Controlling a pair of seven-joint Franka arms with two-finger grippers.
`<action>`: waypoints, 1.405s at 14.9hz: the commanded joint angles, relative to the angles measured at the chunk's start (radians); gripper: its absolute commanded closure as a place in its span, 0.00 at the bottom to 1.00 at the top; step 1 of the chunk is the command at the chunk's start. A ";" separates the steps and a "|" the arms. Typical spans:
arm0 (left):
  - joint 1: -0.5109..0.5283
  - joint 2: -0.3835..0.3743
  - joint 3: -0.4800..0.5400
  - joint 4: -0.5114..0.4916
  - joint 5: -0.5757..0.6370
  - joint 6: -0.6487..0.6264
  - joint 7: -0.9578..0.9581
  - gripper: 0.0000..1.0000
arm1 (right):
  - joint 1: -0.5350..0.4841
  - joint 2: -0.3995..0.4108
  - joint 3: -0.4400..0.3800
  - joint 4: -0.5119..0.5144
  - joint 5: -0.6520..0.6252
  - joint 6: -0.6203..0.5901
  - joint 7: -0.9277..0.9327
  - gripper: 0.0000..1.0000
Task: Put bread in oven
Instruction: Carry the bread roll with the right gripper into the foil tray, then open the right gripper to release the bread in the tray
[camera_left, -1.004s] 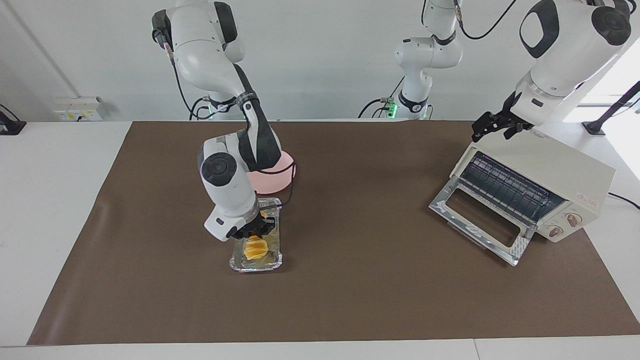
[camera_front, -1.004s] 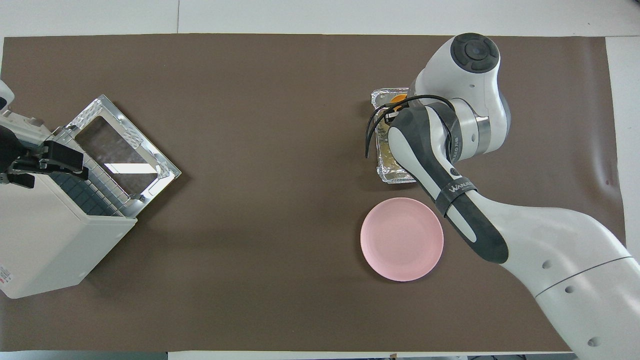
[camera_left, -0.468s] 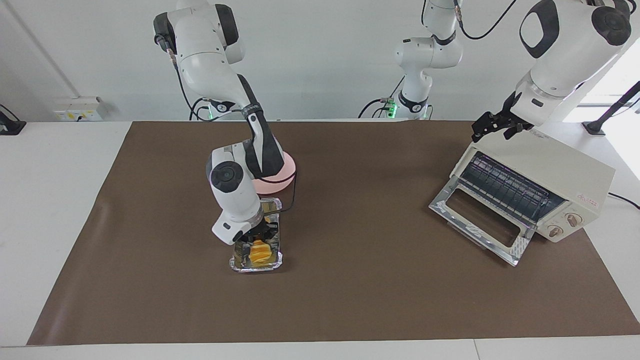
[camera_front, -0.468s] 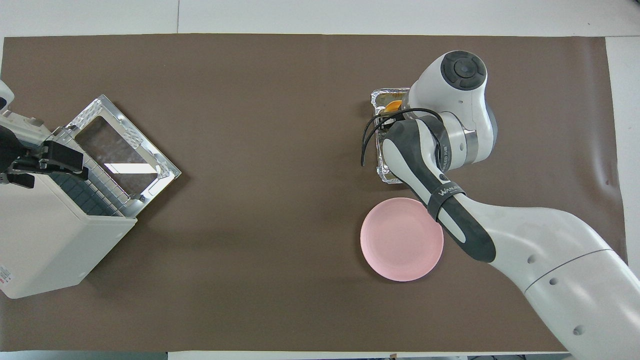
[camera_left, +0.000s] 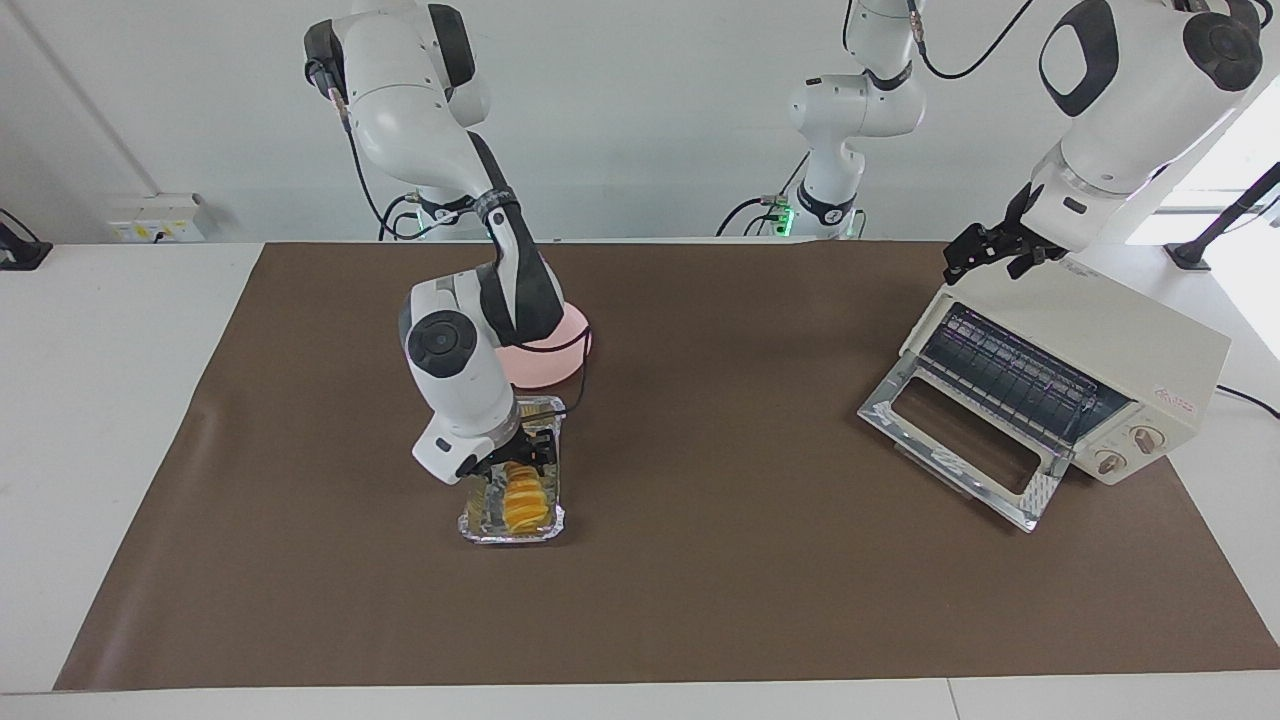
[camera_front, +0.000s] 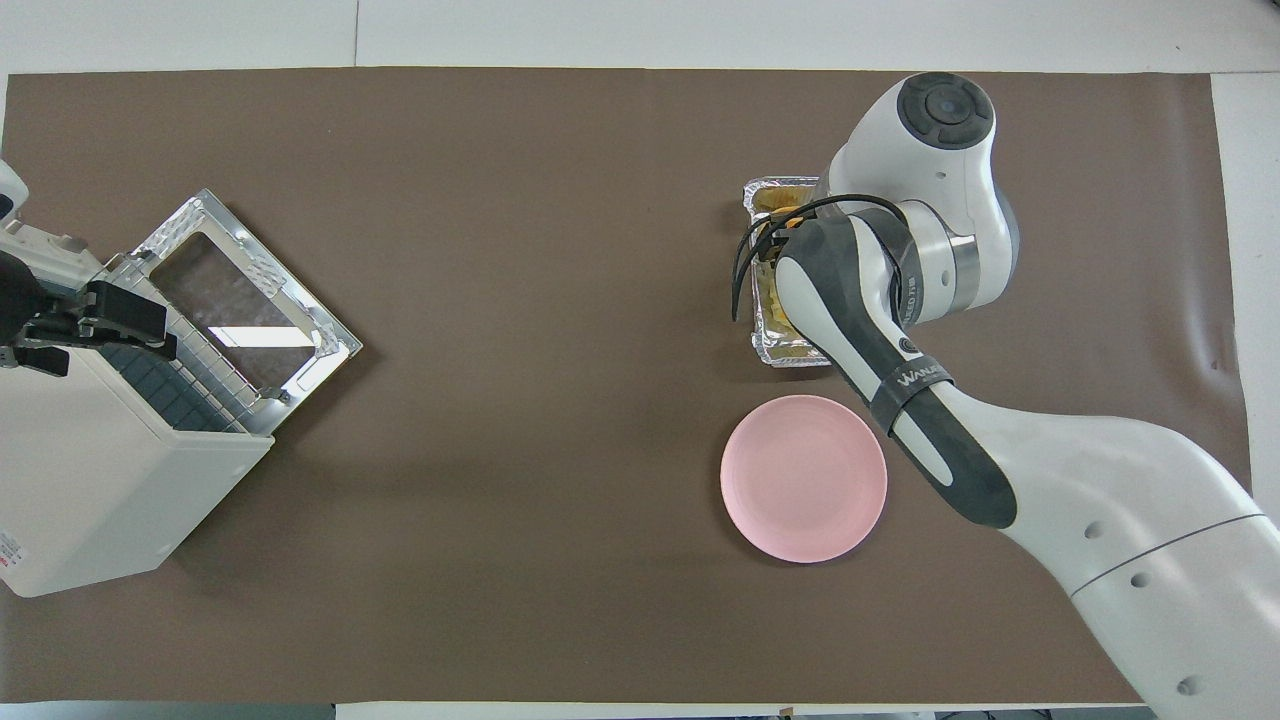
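The bread (camera_left: 522, 495) lies in the foil tray (camera_left: 478, 526). The plate (camera_front: 803, 477) sits at the tray's 6 o'clock in the overhead view, nearer the robots. The oven (camera_left: 1120, 350) is at the left arm's end.

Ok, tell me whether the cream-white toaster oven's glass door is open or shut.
Open. The cream-white toaster oven's glass door hangs dropped down in front of it, leaving the wire rack exposed.

Both arms (camera_left: 440, 130) glossy white w/ dark grey joint caps, black cables (camera_left: 575, 375), "WANJI"-ish lettering on right forearm band, black grippers.

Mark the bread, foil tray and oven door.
bread (camera_left: 524, 497), facing view, middle of the ridged loaf.
foil tray (camera_left: 512, 536), facing view, rim farthest from the robots.
oven door (camera_left: 955, 442), facing view, glass pane of the dropped-open door.
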 joint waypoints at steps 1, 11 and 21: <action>0.008 -0.025 -0.005 -0.024 0.007 0.017 0.005 0.00 | -0.043 0.000 0.009 0.062 -0.004 -0.091 -0.020 0.00; 0.008 -0.025 -0.005 -0.024 0.007 0.017 0.005 0.00 | -0.095 -0.034 0.006 -0.158 -0.066 0.159 -0.153 0.00; 0.015 -0.028 -0.007 -0.020 0.006 0.041 0.008 0.00 | -0.089 -0.045 0.008 -0.160 -0.064 0.147 -0.143 1.00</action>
